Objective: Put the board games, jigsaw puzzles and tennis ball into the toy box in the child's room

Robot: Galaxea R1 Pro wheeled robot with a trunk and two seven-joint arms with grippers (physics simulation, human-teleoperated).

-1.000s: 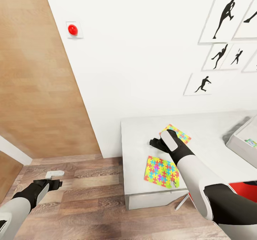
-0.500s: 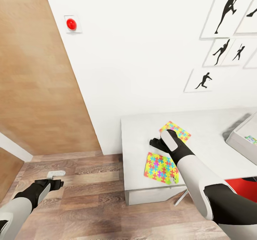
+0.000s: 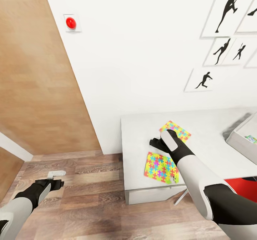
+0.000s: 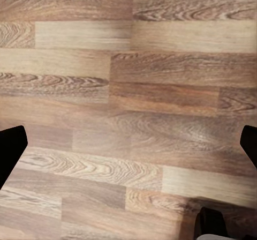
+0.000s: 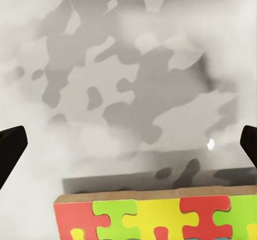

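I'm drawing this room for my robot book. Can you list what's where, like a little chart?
table: white top, against the wall
puzzles: far puzzle and near puzzle, both flat on the table
right hand: open, over the table between the two puzzles
left hand: open, over the wooden floor
toy box: grey, at the table's right end
wall: red button, dancer pictures

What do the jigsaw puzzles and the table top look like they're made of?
The nearer jigsaw puzzle and farther jigsaw puzzle: likely printed cardboard; the right wrist view shows a brown raw edge under glossy colours. The table: smooth matte white, probably laminate or painted board, no visible grain.
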